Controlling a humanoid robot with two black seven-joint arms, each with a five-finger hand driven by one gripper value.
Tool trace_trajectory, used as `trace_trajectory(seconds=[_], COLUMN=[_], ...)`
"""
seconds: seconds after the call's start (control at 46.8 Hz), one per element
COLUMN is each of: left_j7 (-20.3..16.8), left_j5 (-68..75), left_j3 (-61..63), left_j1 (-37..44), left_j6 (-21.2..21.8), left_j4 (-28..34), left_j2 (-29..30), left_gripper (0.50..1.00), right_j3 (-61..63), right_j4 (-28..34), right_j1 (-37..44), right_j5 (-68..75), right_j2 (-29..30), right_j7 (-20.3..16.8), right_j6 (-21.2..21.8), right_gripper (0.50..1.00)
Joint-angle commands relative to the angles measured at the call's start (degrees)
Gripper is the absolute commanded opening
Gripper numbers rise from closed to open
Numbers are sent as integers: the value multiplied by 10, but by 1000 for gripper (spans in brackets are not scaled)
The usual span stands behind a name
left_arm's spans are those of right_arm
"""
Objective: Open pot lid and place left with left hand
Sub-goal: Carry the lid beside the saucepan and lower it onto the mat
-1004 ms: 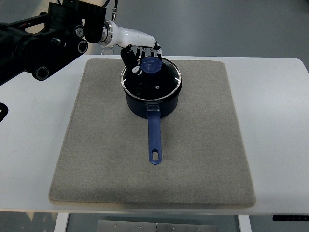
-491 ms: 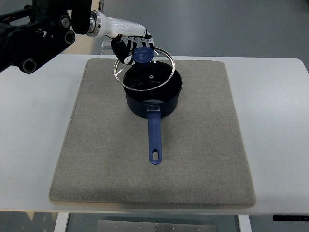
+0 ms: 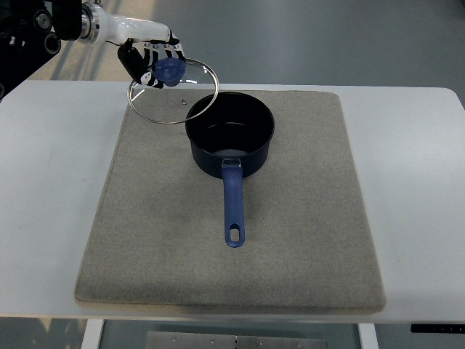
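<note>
We find no readable txt, labels, brands or nos. anywhere: nothing legible on the pot (image 3: 229, 136), glass lid (image 3: 173, 92), grey mat (image 3: 305, 218) or white table (image 3: 414, 182).

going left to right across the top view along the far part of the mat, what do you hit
left hand → blue lid knob on the glass lid → dark blue pot → bare grey mat → white table
</note>
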Motion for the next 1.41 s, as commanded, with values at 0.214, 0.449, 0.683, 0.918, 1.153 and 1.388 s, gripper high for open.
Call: trace_trajectory(seconds=[0.214,0.449,0.683,0.918,1.153,1.388], left_j7=[-3,-26,-26,-26,-25,-24], left_j5=[2,8,8,10,3,0], left_j3=[1,3,5,5,7,7], left_j1=[30,69,114,133,134,135], left_j6=[7,19,64,73,73,73], left_j4=[0,0,-2,-2,-2,-5], left_j2=[48,64,57,43,37,37], left_gripper=[500,500,500,500,589,853], right_j3=[1,0,0,1,1,0], right_j4=[0,0,0,0,0,0], right_j1=[0,0,0,0,0,0], right_j5=[0,0,0,0,0,0], right_j2=[0,0,0,0,0,0], right_j7=[0,0,0,0,0,0], right_j6=[0,0,0,0,0,0], right_gripper=[917,915,917,917,915,915])
